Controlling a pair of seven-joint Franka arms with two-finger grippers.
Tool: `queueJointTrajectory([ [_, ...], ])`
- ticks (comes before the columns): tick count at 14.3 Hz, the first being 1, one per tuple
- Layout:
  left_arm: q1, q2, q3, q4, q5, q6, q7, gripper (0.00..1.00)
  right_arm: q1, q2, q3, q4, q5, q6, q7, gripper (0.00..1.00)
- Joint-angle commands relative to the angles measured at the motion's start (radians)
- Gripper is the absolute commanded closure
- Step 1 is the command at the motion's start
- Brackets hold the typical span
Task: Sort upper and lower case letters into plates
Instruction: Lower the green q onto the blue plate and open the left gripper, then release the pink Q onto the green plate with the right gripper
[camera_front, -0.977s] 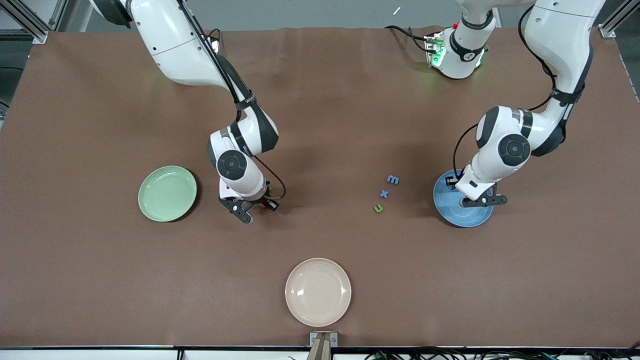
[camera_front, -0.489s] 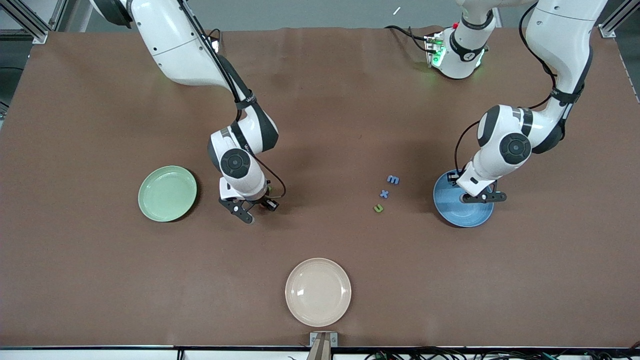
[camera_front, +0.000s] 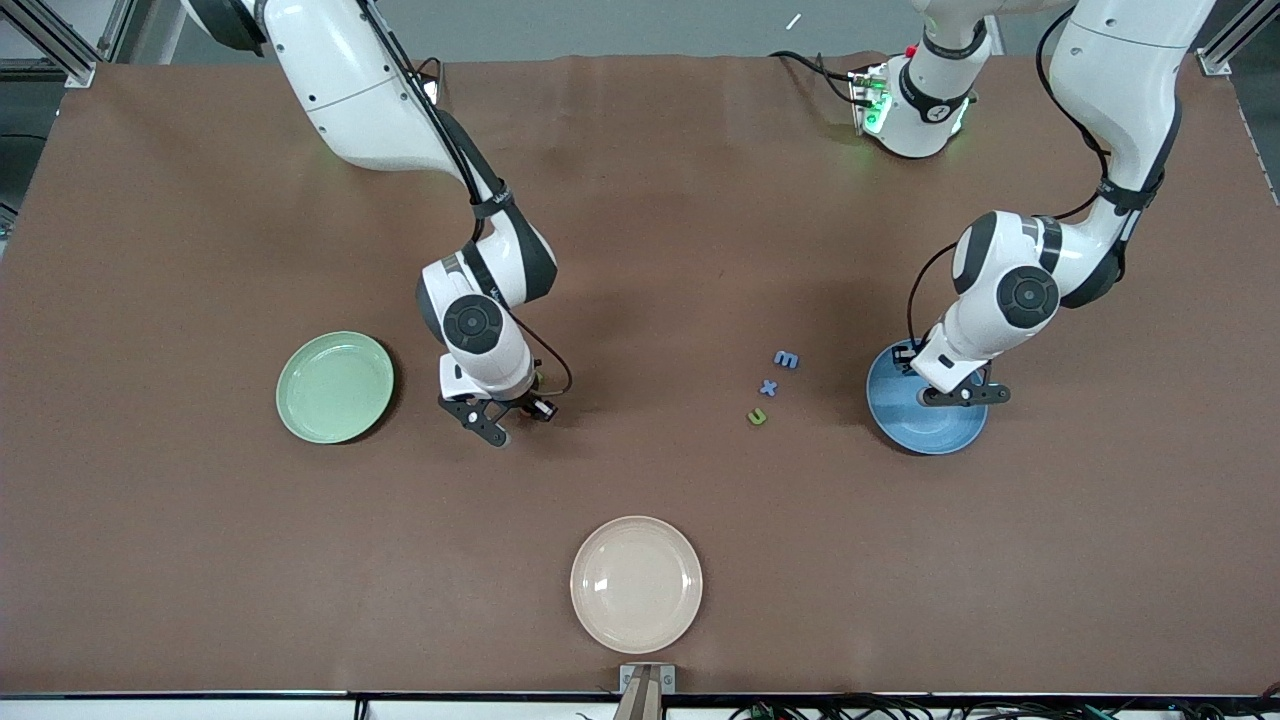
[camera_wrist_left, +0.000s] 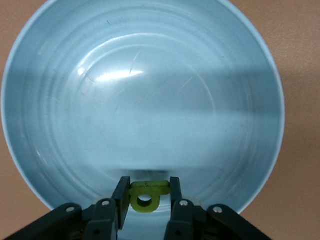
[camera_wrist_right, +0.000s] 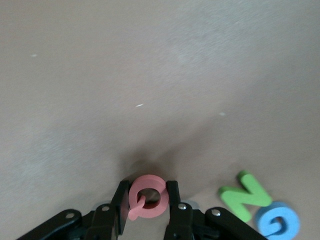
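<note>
The left gripper (camera_wrist_left: 146, 200) hangs over the blue plate (camera_front: 925, 425), clamped on a yellow-green letter (camera_wrist_left: 145, 194) near the rim. The right gripper (camera_wrist_right: 146, 202) pinches a pink Q (camera_wrist_right: 146, 196) at the table (camera_front: 200, 550), beside the mint plate (camera_front: 335, 387); a green N and a blue G lie near it.

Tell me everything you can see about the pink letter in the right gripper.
The pink letter Q is a thick, matte, foam-looking ring with a short tail. It sits pinched between the black fingers of the right gripper, which is shut on it from both sides. It is down at the brown table, casting a soft shadow there; whether it touches the table cannot be told. A green letter N and a blue letter G lie apart from it.
</note>
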Motion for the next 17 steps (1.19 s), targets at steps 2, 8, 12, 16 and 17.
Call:
queueJointTrajectory([
  [2,0.012,-0.011,-0.005,-0.006,0.019,0.019,0.026,0.28,-0.124,-0.141,0.003,0.001,-0.004,-0.23,-0.199,1.0],
  [8,0.003,-0.037,-0.088,0.075,0.017,-0.014,0.015,0.01,-0.342,-0.315,0.001,-0.175,-0.001,-0.278,-0.65,1.0],
  [12,-0.04,0.006,-0.168,0.167,0.016,-0.071,-0.08,0.0,-0.376,-0.33,0.001,-0.314,-0.002,-0.122,-0.714,1.0],
  [16,-0.161,0.072,-0.166,0.193,0.017,-0.053,-0.172,0.01,-0.398,-0.317,0.001,-0.368,-0.002,-0.051,-0.714,1.0],
  [17,-0.175,0.084,-0.166,0.19,0.019,-0.041,-0.172,0.01,-0.399,-0.315,0.001,-0.368,-0.002,-0.046,-0.714,1.0],
])
